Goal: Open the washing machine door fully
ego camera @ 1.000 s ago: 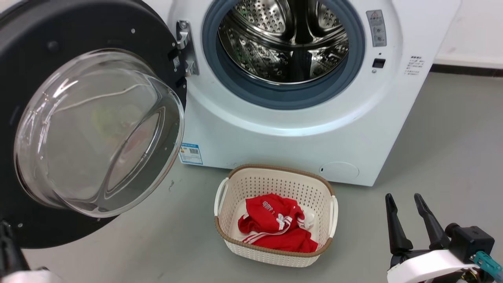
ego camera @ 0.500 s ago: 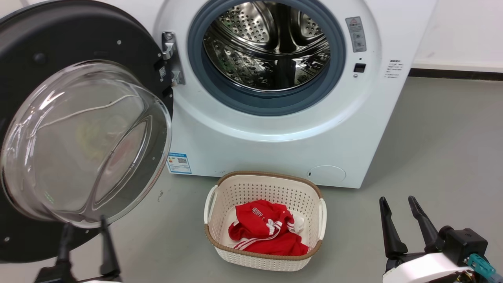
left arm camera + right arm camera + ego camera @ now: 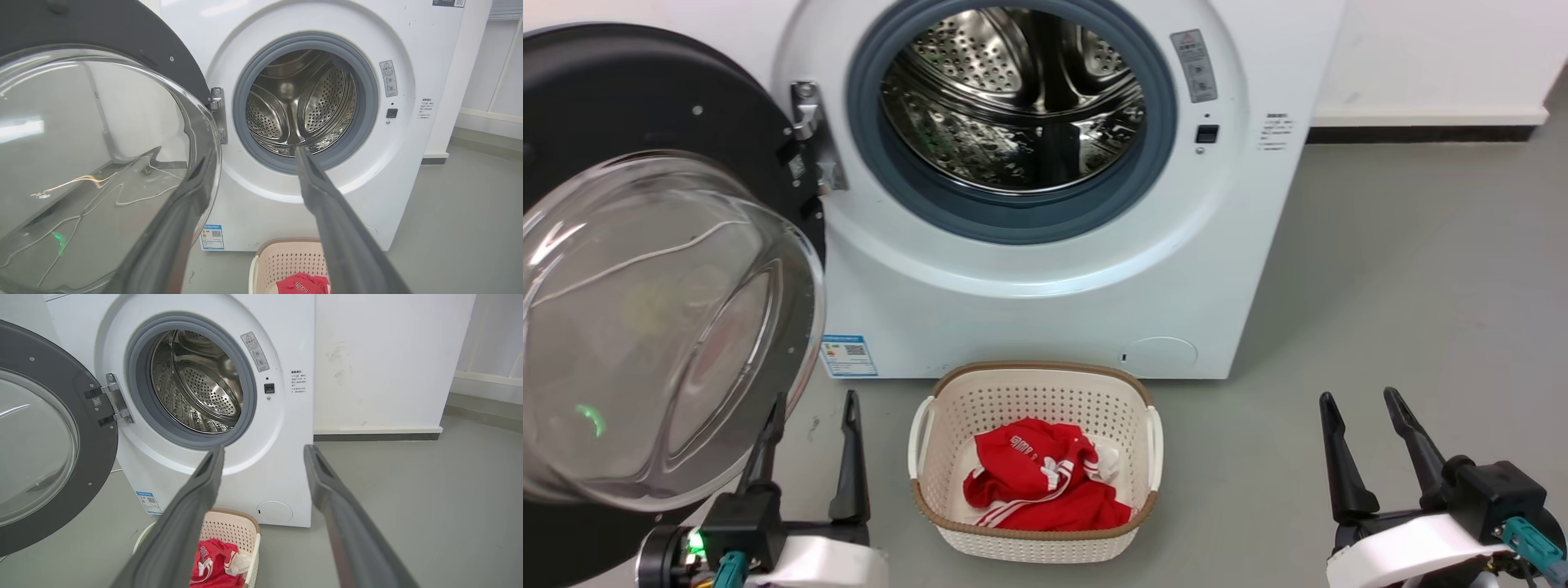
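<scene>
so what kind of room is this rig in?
Probably a laundry room, or a lab mock-up of one: front-loading washing machine, its door swung open, laundry basket holding red clothes, bare grey floor.

Smooth matte grey floor [image 3: 1421, 310] takes up the right half and bottom of the head view, with small dark marks [image 3: 811, 425] at lower left. Plain white painted wall [image 3: 1429, 49] at upper right. It meets the floor with a white ledge over a thin black skirting strip [image 3: 1421, 134]. In the right wrist view, faint grey smudges [image 3: 337, 355] on the wall, upper centre-right. Pale framed panelling [image 3: 486, 343] at far upper right; can't tell if it is a window. Light is even and soft.
</scene>
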Controlling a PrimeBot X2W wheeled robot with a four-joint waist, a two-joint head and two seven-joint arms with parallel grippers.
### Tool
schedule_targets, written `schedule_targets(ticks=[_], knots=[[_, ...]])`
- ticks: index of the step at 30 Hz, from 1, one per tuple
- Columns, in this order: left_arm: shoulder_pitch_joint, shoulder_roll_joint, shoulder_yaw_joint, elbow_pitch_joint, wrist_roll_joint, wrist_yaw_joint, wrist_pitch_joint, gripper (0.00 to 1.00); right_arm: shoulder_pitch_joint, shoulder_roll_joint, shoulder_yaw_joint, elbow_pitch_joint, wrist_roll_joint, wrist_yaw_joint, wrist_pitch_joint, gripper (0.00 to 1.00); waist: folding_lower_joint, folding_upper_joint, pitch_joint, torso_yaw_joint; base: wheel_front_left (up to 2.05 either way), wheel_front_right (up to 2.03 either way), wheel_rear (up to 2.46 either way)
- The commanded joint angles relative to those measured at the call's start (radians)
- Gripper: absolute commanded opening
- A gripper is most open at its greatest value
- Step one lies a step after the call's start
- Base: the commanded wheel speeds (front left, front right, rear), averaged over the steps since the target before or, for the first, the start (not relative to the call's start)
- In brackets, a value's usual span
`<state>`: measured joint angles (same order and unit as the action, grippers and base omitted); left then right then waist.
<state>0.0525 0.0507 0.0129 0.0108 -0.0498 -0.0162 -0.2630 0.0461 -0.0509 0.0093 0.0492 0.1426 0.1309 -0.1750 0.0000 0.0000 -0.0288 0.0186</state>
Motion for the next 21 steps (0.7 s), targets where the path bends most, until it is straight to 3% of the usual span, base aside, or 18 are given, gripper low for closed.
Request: schedule_targets(ticks=[1, 9, 21], knots=[[-0.012, 0.0, -0.002, 0.008, -0.003, 0.004, -0.002, 1.0, 0.005, 0.001, 0.001, -0.01, -0.006, 0.0, 0.005, 1.0, 0.0, 0.0, 0.002, -0.013, 0.0, 0.0, 0.0], [-0.002, 0.0, 0.012, 0.029, -0.014, 0.025, -0.002, 1.0, 0.01, 0.001, 0.015, -0.004, 0.011, 0.0, 0.01, 1.0, 0.0, 0.0, 0.007, -0.051, 0.0, 0.0, 0.0], [-0.004, 0.0, 0.009, 0.027, -0.007, 0.034, -0.002, 1.0, -0.003, 0.002, 0.011, 0.014, 0.017, 0.0, 0.001, 1.0, 0.0, 0.0, 0.011, -0.04, 0.0, 0.0, 0.0]])
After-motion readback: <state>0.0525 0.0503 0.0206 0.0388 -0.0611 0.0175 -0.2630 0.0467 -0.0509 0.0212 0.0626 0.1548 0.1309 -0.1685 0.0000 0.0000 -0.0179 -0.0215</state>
